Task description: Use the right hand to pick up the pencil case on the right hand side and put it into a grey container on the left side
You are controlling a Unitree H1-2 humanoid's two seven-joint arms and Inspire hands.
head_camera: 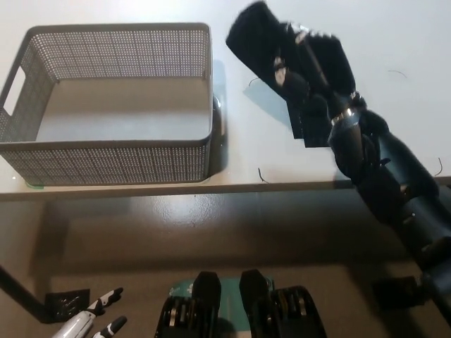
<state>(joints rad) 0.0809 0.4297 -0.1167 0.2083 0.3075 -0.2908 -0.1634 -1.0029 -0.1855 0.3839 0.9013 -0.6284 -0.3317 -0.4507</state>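
Note:
My black right hand (pixel 303 67) is shut on the black pencil case (pixel 257 35) and holds it lifted above the white table, just right of the grey container's right wall. The case shows blurred, its left end sticking out past the hand towards the container. The grey mesh container (pixel 113 151) stands on the left of the table with nothing inside. My white left hand (pixel 88 324) rests low at the lower left, below the table, fingers apart.
The white table's front edge (pixel 232 187) runs across the middle of the view. A shadow of the case lies on the table (pixel 271 105) beneath the hand. A few thin dark marks (pixel 262 176) dot the tabletop.

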